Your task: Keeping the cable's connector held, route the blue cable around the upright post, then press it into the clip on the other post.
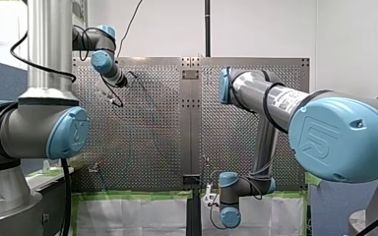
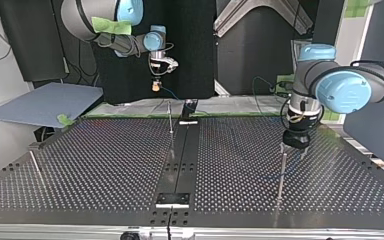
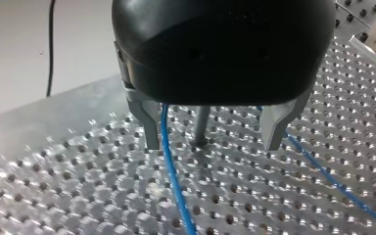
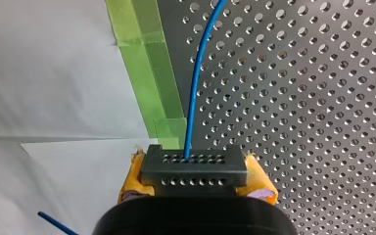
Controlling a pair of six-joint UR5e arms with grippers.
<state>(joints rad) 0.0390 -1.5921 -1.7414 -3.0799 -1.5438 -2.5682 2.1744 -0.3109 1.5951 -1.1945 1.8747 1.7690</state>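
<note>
My right gripper has its yellow pads shut on a black connector. The blue cable leaves the connector and runs out over the perforated plate. In the top view that gripper hangs at the back with the connector under it. My left gripper is open, its metal fingers on either side of a thin upright post. The cable passes just inside one finger and loops round outside the other. In the top view the left gripper sits over the post.
Two more thin posts stand on the plate in the top view, one at the middle back and one at the left. Green tape edges the plate beside white sheeting. A grey board lies off the back left corner.
</note>
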